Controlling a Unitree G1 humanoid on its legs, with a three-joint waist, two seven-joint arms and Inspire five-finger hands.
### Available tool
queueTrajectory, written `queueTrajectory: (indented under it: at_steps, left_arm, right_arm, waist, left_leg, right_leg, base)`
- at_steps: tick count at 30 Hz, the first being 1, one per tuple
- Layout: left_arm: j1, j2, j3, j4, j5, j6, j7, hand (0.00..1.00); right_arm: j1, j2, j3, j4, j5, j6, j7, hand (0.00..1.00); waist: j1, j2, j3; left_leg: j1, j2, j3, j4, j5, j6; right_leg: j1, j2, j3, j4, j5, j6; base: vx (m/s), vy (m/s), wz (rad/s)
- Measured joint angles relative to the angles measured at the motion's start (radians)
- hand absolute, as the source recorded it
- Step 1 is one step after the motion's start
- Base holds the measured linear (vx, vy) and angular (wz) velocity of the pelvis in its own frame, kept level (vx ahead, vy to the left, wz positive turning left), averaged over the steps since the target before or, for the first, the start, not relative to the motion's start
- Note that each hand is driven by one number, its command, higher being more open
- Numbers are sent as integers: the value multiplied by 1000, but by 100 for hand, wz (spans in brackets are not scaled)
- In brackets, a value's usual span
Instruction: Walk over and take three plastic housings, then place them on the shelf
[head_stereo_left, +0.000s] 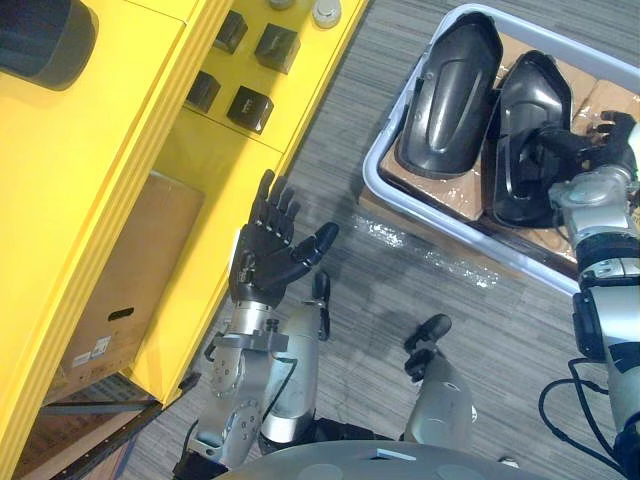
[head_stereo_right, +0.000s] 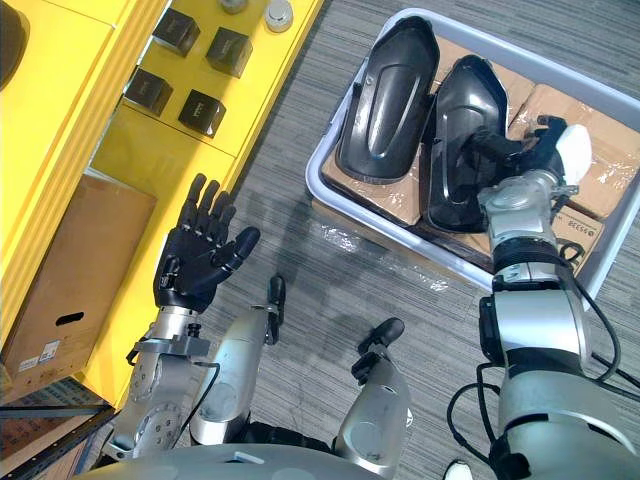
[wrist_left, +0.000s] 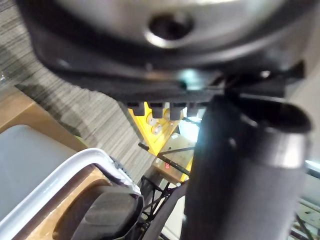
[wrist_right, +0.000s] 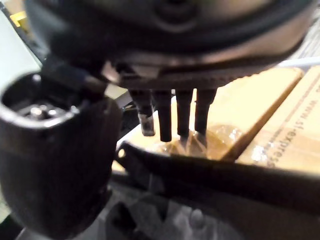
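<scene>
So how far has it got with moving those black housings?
Early, it seems: two black housings lie in the white bin. The right hand is at one's rim, fingers straight, not yet gripping; the left hand is open by the yellow shelf. Lifting and shelving remain.

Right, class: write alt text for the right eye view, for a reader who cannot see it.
The robot's open right hand reaches over the rim of the right-hand black plastic housing, which lies beside another housing in a white bin. Its open left hand hangs above the grey floor beside a yellow shelf holding small black boxes.
</scene>
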Motion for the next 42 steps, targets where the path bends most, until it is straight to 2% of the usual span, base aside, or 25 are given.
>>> queueTrajectory:
  at_steps: [6, 13, 17, 20, 22, 25, 27, 28, 31, 34, 38, 42]
  left_arm:
    - [1, -2, -3, 0, 0, 0, 0, 100]
    - [7, -15, 10, -4, 0, -1, 22, 100]
    - [42, -15, 64, -71, -3, -1, 20, 100]
    - [55, -14, 94, -108, -39, -1, 4, 100]
    - [58, -12, 121, -118, -43, 1, -28, 100]
    - [65, -10, 127, -118, -41, 8, -45, 100]
    - [75, -11, 133, -120, -41, 9, -60, 100]
    - [76, -13, 138, -128, -41, 12, -63, 100]
    - [81, -17, 157, -141, -33, 31, -61, 100]
    - [85, -18, 171, -143, -29, 72, -60, 100]
    - [90, -17, 185, -144, -5, 137, -65, 100]
    - [131, -16, 207, -144, 10, 170, -97, 100]
  right_arm:
    - [-4, -5, -9, 41, -39, 58, 38, 0]
    - [100, 35, -29, -44, -42, 54, 36, 0]
    - [205, 94, -69, -149, -95, 50, 3, 0]
    - [265, 144, -70, -203, -118, 49, -31, 0]
    - [320, 210, -86, -244, -121, 46, -71, 0]
    - [365, 261, -105, -278, -127, 51, -104, 0]
    - [410, 296, -118, -314, -160, 66, -131, 0]
    - [451, 317, -132, -362, -188, 77, -142, 0]
    - [498, 321, -138, -450, -243, 92, -156, 0]
    - [550, 320, -164, -553, -333, 100, -173, 0]
    - [582, 310, -183, -592, -393, 100, -213, 0]
    - [596, 300, -194, -595, -395, 92, -245, 0]
  waist:
    - [-1, 0, 0]
    - [-6, 1, -1]
    - [-13, -5, 0]
    - [-19, -20, 0]
    - [-29, -45, -5]
    - [-33, -62, -13]
    - [-35, -78, -29]
    - [-42, -90, -57]
    - [-62, -98, -81]
    - [-76, -107, -153]
    - [-84, -129, -212]
    - [-83, -139, -238]
  left_leg:
    - [17, 3, 13, -36, 22, -6]
    - [93, 9, 37, -81, 29, -13]
    - [158, 14, 39, -151, 55, -30]
    - [211, 18, 40, -209, 80, -39]
    - [253, 28, 42, -253, 97, -48]
    - [297, 31, 48, -290, 107, -55]
    - [334, 30, 60, -318, 113, -58]
    - [341, 31, 67, -329, 115, -60]
    - [371, 31, 79, -342, 116, -60]
    - [388, 36, 96, -348, 111, -66]
    - [424, 52, 107, -346, 97, -78]
    - [434, 54, 114, -339, 85, -81]
  right_leg:
    - [-9, 4, 9, 1, 1, -3]
    - [37, 15, 26, -17, -1, -6]
    - [77, 32, 23, -36, -6, -14]
    - [104, 42, 20, -38, -11, -20]
    - [132, 56, 14, -48, -13, -24]
    - [166, 67, 5, -69, -13, -24]
    - [192, 73, 3, -90, -14, -23]
    - [197, 78, 2, -107, -13, -21]
    - [224, 84, 6, -125, -8, -13]
    - [235, 96, 19, -149, -1, -7]
    - [276, 119, 27, -179, 6, -7]
    - [301, 129, 28, -221, 24, -8]
  base:
    - [-22, -12, -5]
    - [17, -1, -8]
    - [41, -36, -2]
    - [40, -53, -1]
    - [33, -52, -1]
    - [29, -32, -5]
    - [22, -31, -10]
    - [4, -20, -9]
    - [15, -17, -11]
    - [20, -27, -17]
    - [6, -30, -10]
    - [-21, -5, -5]
